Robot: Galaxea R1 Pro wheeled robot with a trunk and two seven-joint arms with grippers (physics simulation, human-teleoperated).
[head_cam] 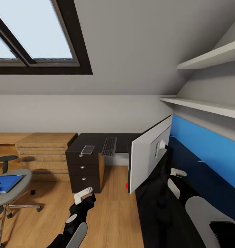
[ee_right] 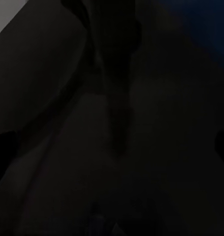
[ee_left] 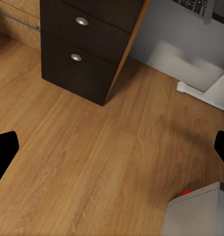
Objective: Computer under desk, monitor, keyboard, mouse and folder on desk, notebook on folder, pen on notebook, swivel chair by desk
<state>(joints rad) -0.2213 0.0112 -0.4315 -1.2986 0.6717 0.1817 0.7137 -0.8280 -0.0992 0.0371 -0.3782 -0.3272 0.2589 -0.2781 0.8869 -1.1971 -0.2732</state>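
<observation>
Attic bedroom, black-topped desk carrying slim grey keyboard. Wide monitor near right arm; right gripper state indeterminable. Left gripper open, empty. Blue folder on grey swivel chair. Likely monitor-placing step; next: seat upright.

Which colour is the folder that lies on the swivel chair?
Bright blue; the folder shows best in the head view.
</observation>
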